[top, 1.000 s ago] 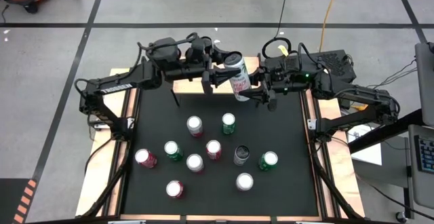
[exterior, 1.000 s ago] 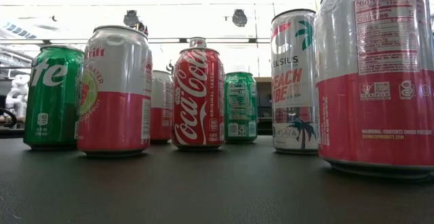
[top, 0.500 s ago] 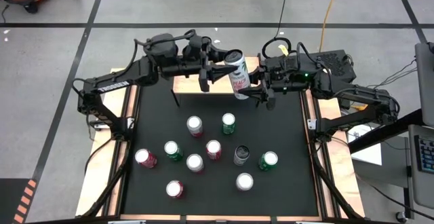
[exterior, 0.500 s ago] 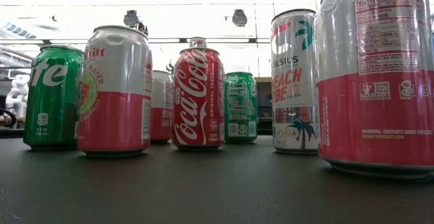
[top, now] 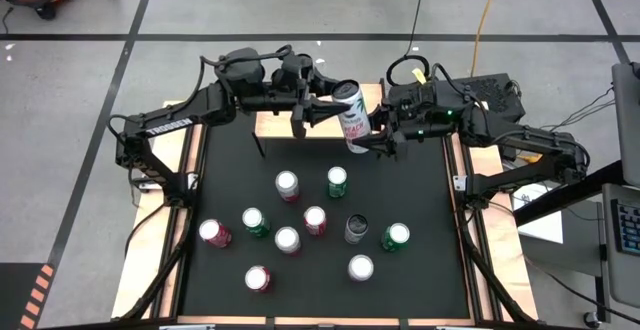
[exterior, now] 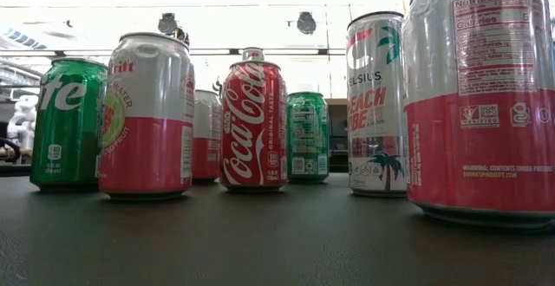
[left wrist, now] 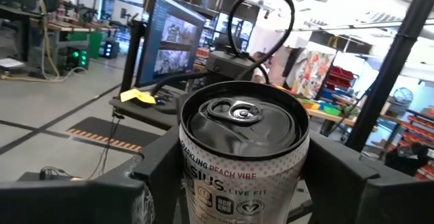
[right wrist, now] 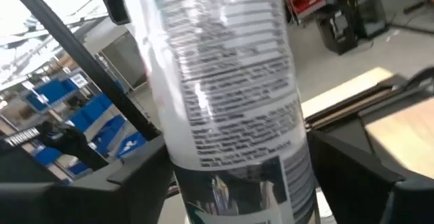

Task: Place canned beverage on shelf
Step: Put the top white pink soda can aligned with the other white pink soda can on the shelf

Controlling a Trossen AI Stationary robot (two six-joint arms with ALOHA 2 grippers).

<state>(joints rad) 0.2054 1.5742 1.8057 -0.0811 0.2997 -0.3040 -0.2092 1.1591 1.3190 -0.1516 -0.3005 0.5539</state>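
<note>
While both grippers meet at the mat's twelve o'clock edge over the shelf (top: pixel 300 122), the left gripper (top: pixel 325 103) clasps the tilted Celsius can (top: pixel 352 116), right gripper (top: pixel 372 130) jaws loosely flanking it, bare black mat (top: pixel 235 175) between them and ten standing cans.

We see both arms stretched inward over the far end of the bench, our left hand (top: pixel 322 103) and right hand (top: pixel 372 132) meeting from opposite sides, fingers of each spread apart around a shared can
</note>
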